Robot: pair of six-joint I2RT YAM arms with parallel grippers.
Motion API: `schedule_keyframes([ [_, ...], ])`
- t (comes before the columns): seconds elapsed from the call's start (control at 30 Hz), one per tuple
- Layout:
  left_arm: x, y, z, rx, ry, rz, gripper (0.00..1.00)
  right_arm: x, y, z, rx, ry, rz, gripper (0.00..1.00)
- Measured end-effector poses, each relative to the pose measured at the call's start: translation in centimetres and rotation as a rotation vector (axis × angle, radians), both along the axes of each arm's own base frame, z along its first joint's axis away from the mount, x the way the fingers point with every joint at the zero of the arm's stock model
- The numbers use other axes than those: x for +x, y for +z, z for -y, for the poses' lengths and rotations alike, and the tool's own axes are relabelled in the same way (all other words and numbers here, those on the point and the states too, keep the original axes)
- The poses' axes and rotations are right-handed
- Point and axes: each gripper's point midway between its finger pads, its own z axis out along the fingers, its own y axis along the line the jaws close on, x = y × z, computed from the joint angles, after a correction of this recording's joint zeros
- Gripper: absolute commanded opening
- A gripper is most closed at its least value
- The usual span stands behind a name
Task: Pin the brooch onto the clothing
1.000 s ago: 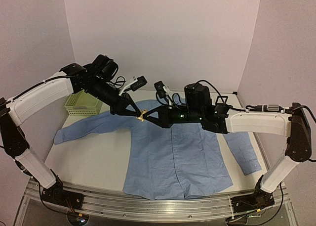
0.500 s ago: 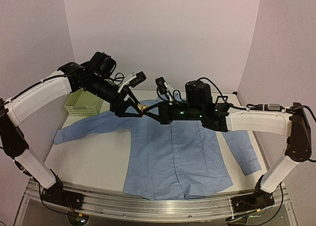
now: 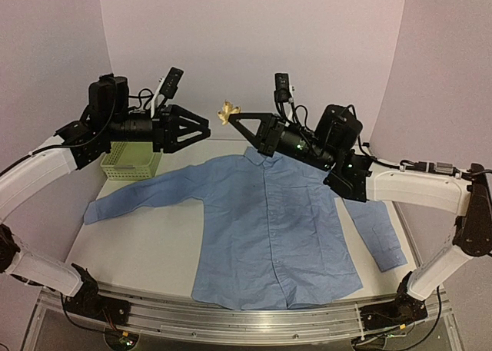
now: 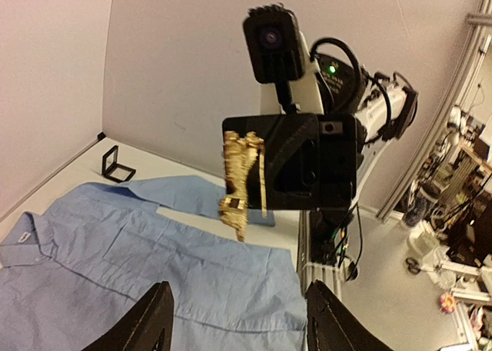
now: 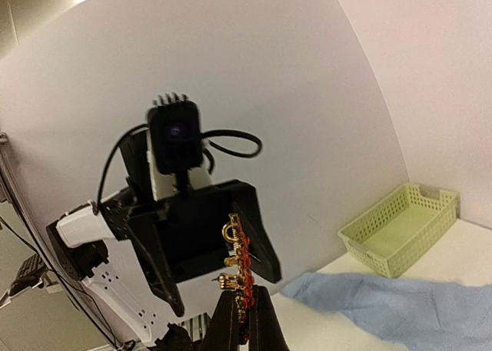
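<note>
While the brooch (image 3: 227, 113) hangs aloft, a green basket (image 3: 129, 163) flanks the shirt (image 3: 269, 220).

Nothing legible shows in any view: no lettering, brand, number or sign on the arms, the cameras, the walls or the desk. A small white tag (image 4: 22, 236) inside the collar of the shirt (image 4: 115, 263), at the left edge of the left wrist view, is too blurred to read.

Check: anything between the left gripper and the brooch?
Nothing, just air. In the top view the open left gripper faces the brooch, pinched by the right gripper, above the shirt.
</note>
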Motion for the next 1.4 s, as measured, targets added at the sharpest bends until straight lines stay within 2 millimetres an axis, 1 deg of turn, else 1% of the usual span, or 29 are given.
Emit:
schedule_keyframes([
  [0.07, 0.4, 0.3, 0.8, -0.039, -0.013, -0.031, 0.59, -0.1, 1.0, 0.2, 0.035, -0.005, 0.025, 0.00],
  [0.13, 0.6, 0.2, 1.5, -0.061, -0.028, -0.060, 0.58, -0.3, 1.6, 0.3, 0.059, -0.011, 0.040, 0.00],
  [0.27, 0.4, 0.6, 2.6, -0.097, -0.059, -0.088, 0.55, -0.6, 2.6, 0.5, 0.093, -0.014, 0.065, 0.00],
  [0.37, 0.2, 1.1, 3.2, -0.126, -0.077, -0.089, 0.51, -0.8, 2.9, 0.5, 0.107, -0.011, 0.076, 0.00],
  [0.43, 0.2, 1.3, 3.4, -0.139, -0.085, -0.089, 0.46, -0.9, 3.1, 0.5, 0.114, -0.010, 0.081, 0.00],
  [0.5, 0.3, 1.5, 3.5, -0.147, -0.088, -0.089, 0.43, -0.9, 3.1, 0.6, 0.117, -0.012, 0.083, 0.00],
  [0.73, 0.2, 1.8, 3.5, -0.145, -0.089, -0.034, 0.39, -0.8, 2.3, 0.5, 0.102, -0.018, 0.085, 0.00],
  [0.93, -0.2, 3.0, 3.4, -0.142, -0.105, 0.040, 0.27, -1.0, 2.3, 0.5, 0.099, -0.006, 0.090, 0.00],
  [1.0, -0.2, 3.0, 3.4, -0.142, -0.108, 0.044, 0.24, -1.1, 2.3, 0.4, 0.099, -0.004, 0.091, 0.00],
  [1.17, -0.3, 3.0, 3.4, -0.142, -0.116, 0.043, 0.13, -1.1, 2.3, 0.4, 0.099, -0.001, 0.091, 0.00],
  [1.3, -0.4, 2.9, 3.4, -0.138, -0.121, 0.039, 0.01, -1.1, 2.3, 0.4, 0.099, 0.000, 0.092, 0.00],
  [1.4, -0.4, 2.9, 3.4, -0.137, -0.117, 0.035, 0.00, -1.2, 2.3, 0.4, 0.100, 0.002, 0.095, 0.00],
])
